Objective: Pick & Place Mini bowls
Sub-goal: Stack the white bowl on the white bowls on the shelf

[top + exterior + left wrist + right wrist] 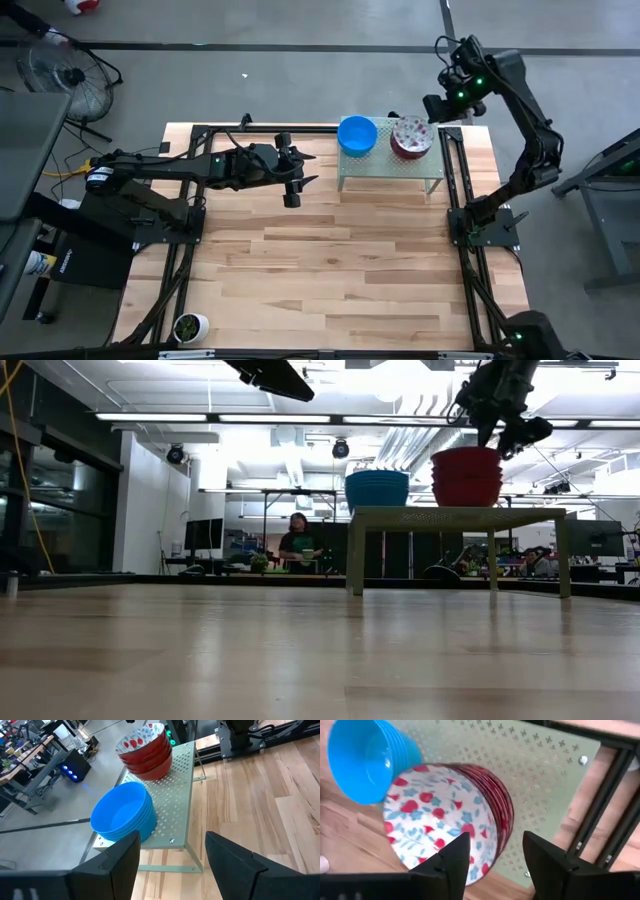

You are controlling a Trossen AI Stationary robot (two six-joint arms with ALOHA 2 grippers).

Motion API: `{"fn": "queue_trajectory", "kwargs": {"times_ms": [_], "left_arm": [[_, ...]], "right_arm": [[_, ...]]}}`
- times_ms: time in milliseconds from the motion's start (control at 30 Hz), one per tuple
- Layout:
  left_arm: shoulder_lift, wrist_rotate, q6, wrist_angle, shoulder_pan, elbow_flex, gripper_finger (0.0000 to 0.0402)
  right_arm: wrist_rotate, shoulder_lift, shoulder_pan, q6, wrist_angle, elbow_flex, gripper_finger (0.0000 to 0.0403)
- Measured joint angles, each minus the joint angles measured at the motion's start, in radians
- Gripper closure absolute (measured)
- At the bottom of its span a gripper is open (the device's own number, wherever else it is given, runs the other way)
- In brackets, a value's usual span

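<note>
Top view, table centre as clock hub. A green stand [392, 170] stood toward 1 o'clock on the table [330, 270]. On it sat two stacks of bowls, close together: the blue stack [357, 135] at the stand's 9 o'clock end and the floral stack [410, 137], red outside and white with red-and-blue flowers inside, at its 3 o'clock end. The right gripper [492, 862] hovered just above the floral stack, at its 3 o'clock rim, its fingers [547, 857] spread apart and holding nothing. The left gripper [172, 857] waited over the table at about 11 o'clock, pointing at the stand, fingers wide and empty. A plant cup [189, 326] stood at 7 o'clock near the table's edge. In the low view a person [298, 544] sat in the room beyond.
</note>
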Motion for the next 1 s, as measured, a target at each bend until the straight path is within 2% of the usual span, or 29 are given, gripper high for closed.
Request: {"fn": "queue_trajectory", "kwargs": {"times_ms": [200, 400, 500, 633, 800, 1000], "left_arm": [[0.000, 0.000, -0.007, -0.004, 0.000, 0.000, 0.0184], [0.000, 0.000, -0.021, -0.055, 0.000, 0.000, 0.0184], [0.000, 0.000, -0.041, -0.099, 0.000, -0.001, 0.0184], [0.000, 0.000, -0.045, -0.113, 0.000, -0.001, 0.0184], [0.000, 0.032, -0.045, -0.109, 0.002, -0.001, 0.0184], [0.000, 0.117, -0.033, -0.066, 0.053, -0.001, 0.0184]], "right_arm": [[0.000, -0.008, -0.003, -0.073, 0.003, 0.046, 0.0276], [-0.012, -0.113, -0.002, -0.263, 0.005, 0.024, 0.0387], [-0.047, -0.205, -0.002, -0.298, 0.056, -0.041, 0.0390], [-0.057, -0.375, 0.013, -0.278, 0.222, -0.210, 0.0400], [-0.064, -0.608, 0.063, -0.113, 0.575, -0.517, 0.0402], [0.008, -0.794, 0.145, 0.040, 0.909, -0.840, 0.0402]]}}
